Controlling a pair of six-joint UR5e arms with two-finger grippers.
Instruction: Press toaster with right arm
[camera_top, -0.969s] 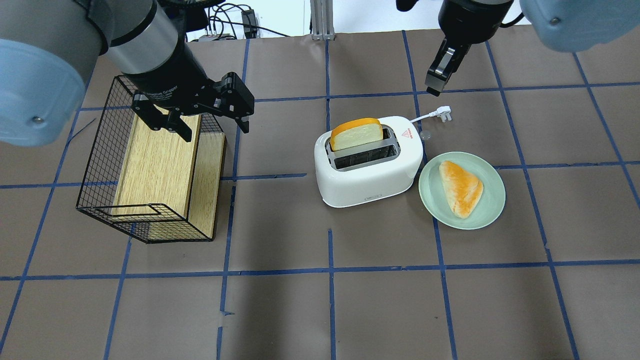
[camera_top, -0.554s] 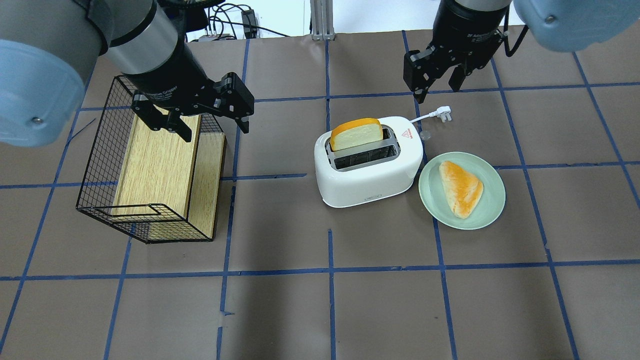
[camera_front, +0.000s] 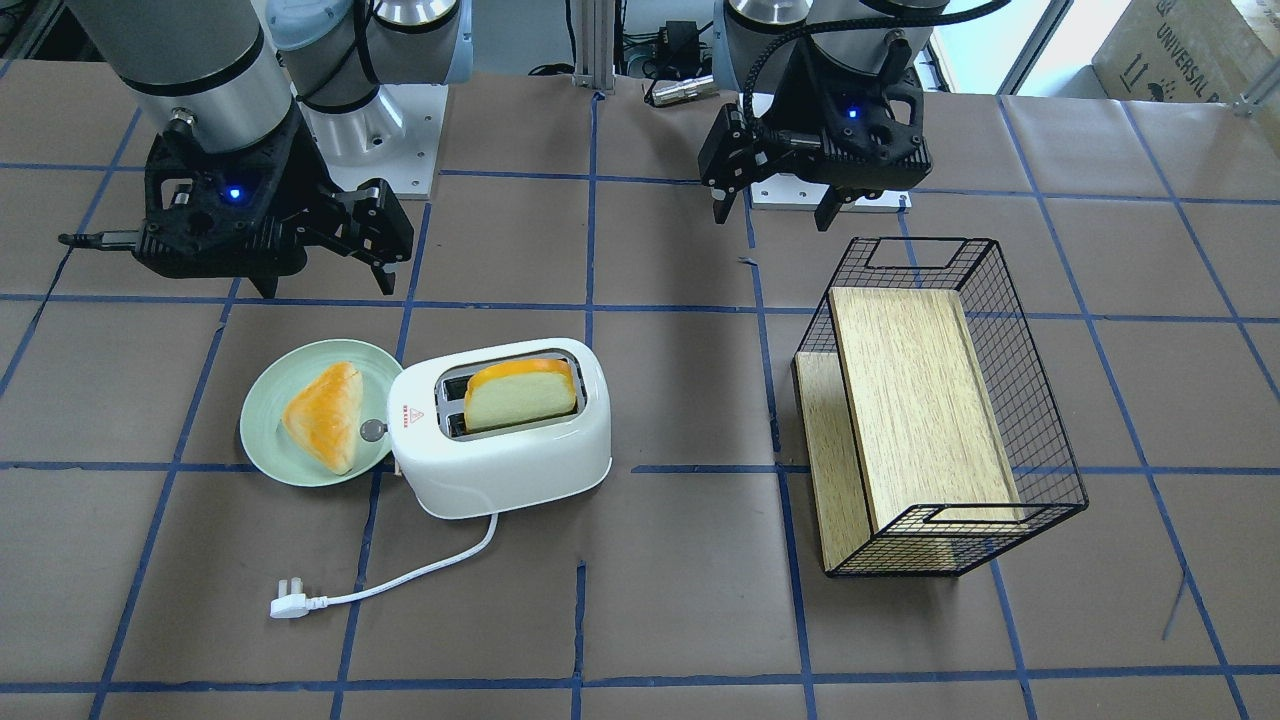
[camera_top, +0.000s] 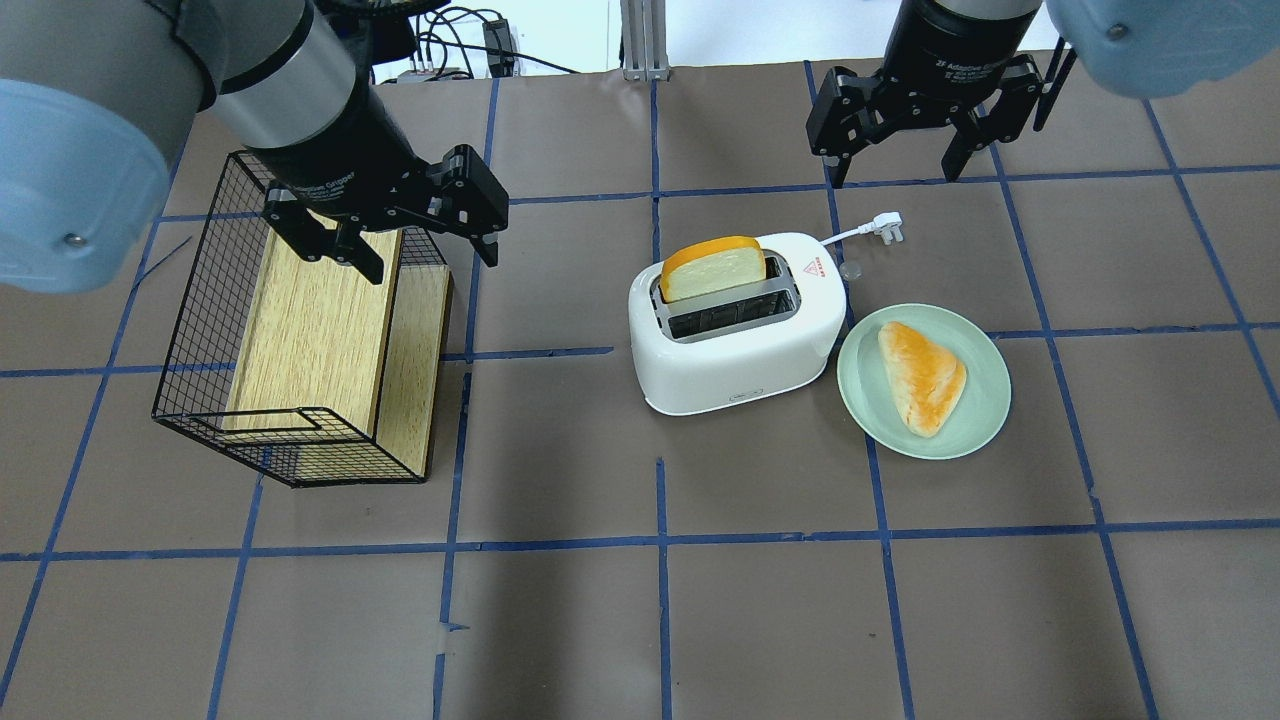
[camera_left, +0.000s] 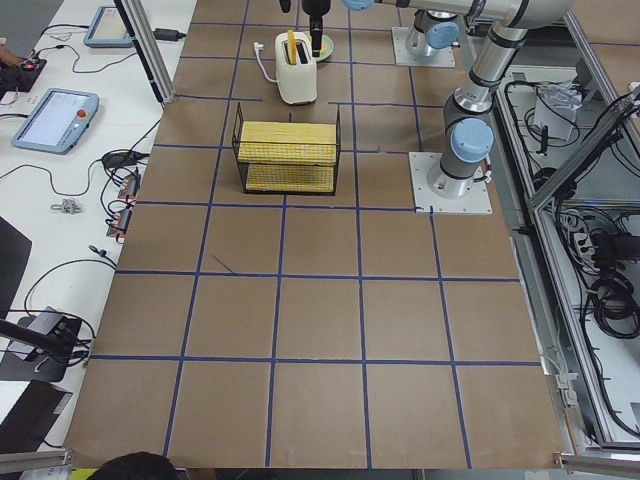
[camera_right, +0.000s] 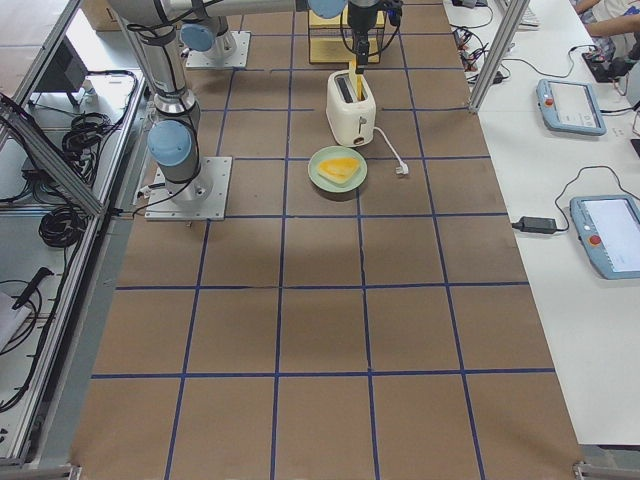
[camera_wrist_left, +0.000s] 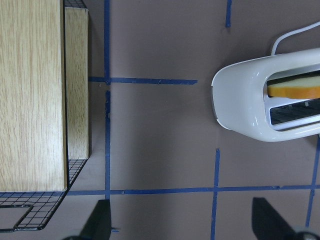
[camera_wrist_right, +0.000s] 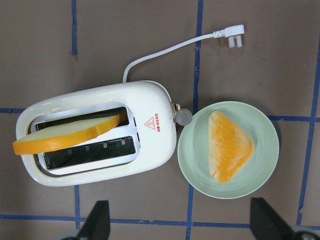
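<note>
Toaster (camera_top: 735, 365) sits upright mid-table on brown paper with a blue tape grid, white, two slots up. Bread slice (camera_top: 713, 268) stands tall in the slot farther from the robot; the near slot is empty. Red warning mark (camera_top: 817, 265) is on top at the robot's-right end, and the small silver knob (camera_front: 373, 431) sticks out of that same end. White cord (camera_front: 420, 570) runs off the far side, with the plug (camera_top: 888, 227) lying loose on the table (camera_top: 700, 620).

Right gripper (camera_top: 890, 178) hangs high over the toaster-and-plate area, well apart from the toaster, touching nothing. Jaws are spread wide and hold nothing. Its wrist view looks straight down on the toaster and plate, with a finger (camera_wrist_right: 97, 220) dark in each bottom corner.

Pale green plate (camera_top: 985, 410) lies just beside the toaster's knob end; contact unclear. Triangular golden pastry (camera_top: 922, 375) lies on it.

Left gripper (camera_top: 433, 265) hovers by the basket end nearest the toaster, jaws wide, holding nothing. Black wire basket (camera_top: 195, 320) lies well apart from the toaster on the robot's left, with a wooden board (camera_top: 310, 330) inside.
</note>
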